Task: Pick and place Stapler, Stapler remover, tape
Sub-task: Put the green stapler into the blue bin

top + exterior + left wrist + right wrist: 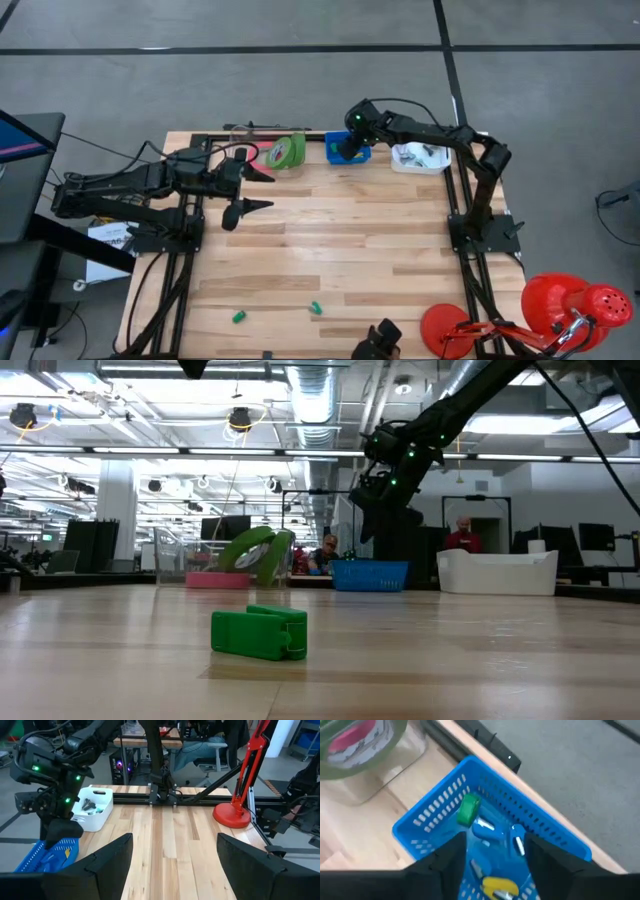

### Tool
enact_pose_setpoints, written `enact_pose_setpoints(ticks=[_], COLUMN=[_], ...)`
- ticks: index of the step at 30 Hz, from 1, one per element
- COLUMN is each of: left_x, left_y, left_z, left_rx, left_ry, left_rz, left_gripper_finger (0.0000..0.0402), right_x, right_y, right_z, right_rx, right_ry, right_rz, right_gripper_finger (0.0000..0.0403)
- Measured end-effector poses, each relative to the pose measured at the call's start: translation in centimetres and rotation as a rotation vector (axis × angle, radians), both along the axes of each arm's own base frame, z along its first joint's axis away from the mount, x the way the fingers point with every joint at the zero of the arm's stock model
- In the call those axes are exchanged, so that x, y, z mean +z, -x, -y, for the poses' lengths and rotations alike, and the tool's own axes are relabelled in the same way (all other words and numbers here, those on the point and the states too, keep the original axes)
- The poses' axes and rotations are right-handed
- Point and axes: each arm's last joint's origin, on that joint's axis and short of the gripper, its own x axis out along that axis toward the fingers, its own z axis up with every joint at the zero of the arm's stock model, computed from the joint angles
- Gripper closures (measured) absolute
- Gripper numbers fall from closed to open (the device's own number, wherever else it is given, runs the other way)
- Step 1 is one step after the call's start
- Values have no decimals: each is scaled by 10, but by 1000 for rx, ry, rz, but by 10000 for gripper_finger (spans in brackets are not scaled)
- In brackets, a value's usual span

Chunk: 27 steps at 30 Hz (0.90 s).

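The tape rolls [286, 152] sit at the table's far edge. A green roll [252, 552] stands tilted, and the pink-red roll [216, 580] lies flat beside it. My right gripper [495, 862] hangs open just above the blue basket [349, 153]. Inside the basket [440, 815] lie a small green piece [468, 810] and blue and yellow pieces. My left gripper [256, 191] waits open over the table's left part, near the tape. Two small green pieces [240, 316] [315, 307] lie near the table's near edge; one of them [260, 632] shows close up in the low view.
A white bin [420, 157] holding metal parts stands to the right of the basket, at the far right corner. A red desk lamp [560, 305] is at the near right corner, its base [231, 815] on the table. Black frame rails [465, 215] run along the table's sides.
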Motion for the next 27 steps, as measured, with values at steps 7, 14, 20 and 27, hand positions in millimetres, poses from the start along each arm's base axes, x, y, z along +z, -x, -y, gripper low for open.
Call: enact_pose_setpoints(ticks=[7, 14, 20, 27], left_x=[1, -1, -10, -23], left_y=[0, -4, -16, -32], left_z=[0, 0, -1, 4], left_rx=[7, 25, 9, -57], left_ry=[29, 77, 87, 87], left_rz=[13, 5, -52, -123], left_gripper_finger=[124, 124, 124, 124], right_x=[29, 72, 101, 137], right_y=[-1, 7, 20, 37], right_z=[-18, -58, -102, -147], right_rx=[74, 154, 250, 350], right_ry=[21, 47, 34, 54], right_rz=[78, 120, 109, 201], right_gripper_finger=[163, 177, 191, 202])
